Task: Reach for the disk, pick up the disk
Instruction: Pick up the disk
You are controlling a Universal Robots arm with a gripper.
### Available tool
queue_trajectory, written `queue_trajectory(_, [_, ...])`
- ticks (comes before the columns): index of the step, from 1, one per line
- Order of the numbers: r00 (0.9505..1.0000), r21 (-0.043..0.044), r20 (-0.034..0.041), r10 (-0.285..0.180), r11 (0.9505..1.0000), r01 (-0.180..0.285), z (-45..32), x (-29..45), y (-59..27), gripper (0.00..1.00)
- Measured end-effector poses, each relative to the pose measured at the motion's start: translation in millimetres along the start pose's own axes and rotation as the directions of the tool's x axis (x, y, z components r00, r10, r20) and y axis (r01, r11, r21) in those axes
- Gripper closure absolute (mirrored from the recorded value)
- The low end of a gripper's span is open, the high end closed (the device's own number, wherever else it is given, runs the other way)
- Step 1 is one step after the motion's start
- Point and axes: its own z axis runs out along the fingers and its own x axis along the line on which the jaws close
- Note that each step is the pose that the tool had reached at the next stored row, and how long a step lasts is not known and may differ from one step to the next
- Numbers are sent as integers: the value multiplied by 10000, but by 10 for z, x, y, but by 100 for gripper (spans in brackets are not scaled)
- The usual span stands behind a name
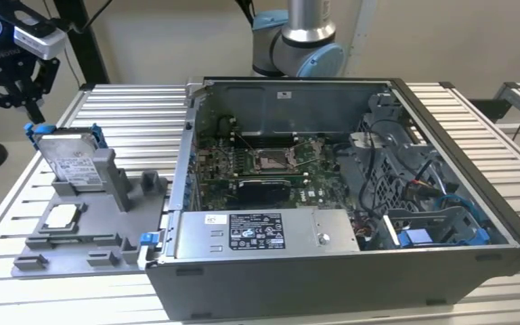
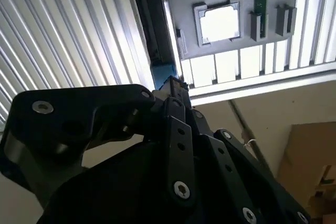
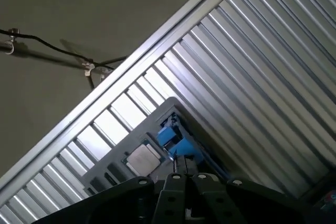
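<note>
Blue plastic frames the silver-grey disk (image 1: pixel 68 162), which stands on edge, leaning, in a slot of the grey fixture (image 1: pixel 97 223) on the slatted counter (image 1: pixel 133 108), at nine o'clock from the open computer case (image 1: pixel 332 284). The black end effector (image 1: pixel 32 114) hangs at the disk's eleven o'clock corner, right by the blue frame; it is clenched.

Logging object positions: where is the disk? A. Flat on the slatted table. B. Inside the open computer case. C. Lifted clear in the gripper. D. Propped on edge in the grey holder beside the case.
D: in the exterior view the disk leans on edge in the grey holder beside the computer case, with the gripper just above it.
</note>
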Motion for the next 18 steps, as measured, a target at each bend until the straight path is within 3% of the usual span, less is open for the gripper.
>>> queue_trajectory(4, [9973,0,-26,-735,9973,735,0,0,0,100])
queue_trajectory(8, [9897,-2,-52,-1428,9897,1428,0,0,0,100])
queue_trajectory(13, [9767,1,-74,-2146,9767,2146,0,0,0,100])
queue_trajectory(18, [9598,0,-95,-2807,9598,2807,-1,0,0,100])
